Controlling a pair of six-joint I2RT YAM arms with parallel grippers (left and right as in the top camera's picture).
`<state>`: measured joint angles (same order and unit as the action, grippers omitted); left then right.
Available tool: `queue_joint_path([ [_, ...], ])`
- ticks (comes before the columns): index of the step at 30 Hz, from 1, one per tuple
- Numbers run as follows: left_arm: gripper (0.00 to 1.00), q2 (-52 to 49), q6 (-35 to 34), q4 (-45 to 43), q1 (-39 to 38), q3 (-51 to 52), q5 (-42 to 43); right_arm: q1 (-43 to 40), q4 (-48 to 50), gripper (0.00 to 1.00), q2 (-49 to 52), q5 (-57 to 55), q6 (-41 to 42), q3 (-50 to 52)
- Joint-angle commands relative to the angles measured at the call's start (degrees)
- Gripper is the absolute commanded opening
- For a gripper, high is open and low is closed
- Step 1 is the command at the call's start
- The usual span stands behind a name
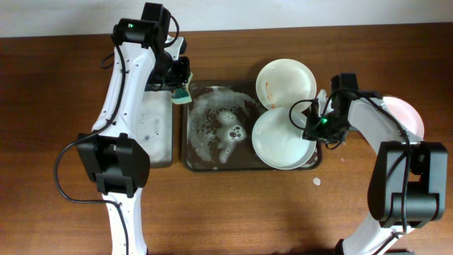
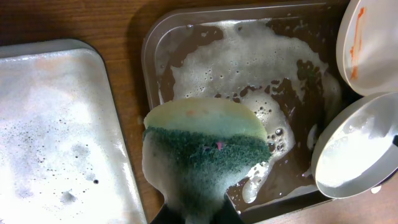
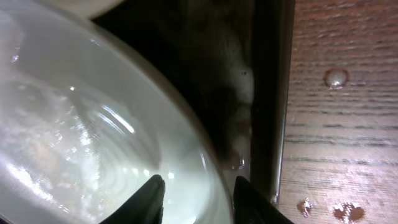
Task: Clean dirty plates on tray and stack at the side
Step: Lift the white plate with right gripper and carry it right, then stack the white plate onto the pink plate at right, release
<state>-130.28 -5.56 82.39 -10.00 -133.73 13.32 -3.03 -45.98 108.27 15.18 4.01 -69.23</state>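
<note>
The job looks about a third done, judging from how things lie. One pale plate sits on the desk out beyond the right arm, well clear of the tray, which reads as the start of the stack at the side. Two plates remain on the tray. The smeared plate, just past the right fingers, shows an orange streak near its rim and is not yet washed. The wet plate lies directly at those fingers, glossy with water and a little foam, with no smear that I can make out; it seems ready to go to the stack.

The right fingers stand partly spread, one on each side of the wet plate's rim, the inner one over the plate's bowl and the outer one over the tray's edge. A gap shows on the inner side, so they read as released, not pinching.

The left fingers are clenched on the sponge, green scouring face toward the camera and foam clinging to it. It hangs by the tray's far left corner, with the soapy tray ahead of those fingers and the narrower tray just beside them.
</note>
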Motion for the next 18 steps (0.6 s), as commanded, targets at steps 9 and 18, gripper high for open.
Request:
queue_joint_path([
  [9, 0.06, 0.5, 1.2, -0.1, -0.1, -0.3, 0.4, -0.4, 6.0, 0.09, -1.0, 5.4, -2.1, 7.0],
  [18, 0.06, 0.5, 1.2, -0.1, -0.1, -0.3, 0.4, -0.4, 3.8, 0.04, -2.0, 5.6, -2.1, 6.6],
])
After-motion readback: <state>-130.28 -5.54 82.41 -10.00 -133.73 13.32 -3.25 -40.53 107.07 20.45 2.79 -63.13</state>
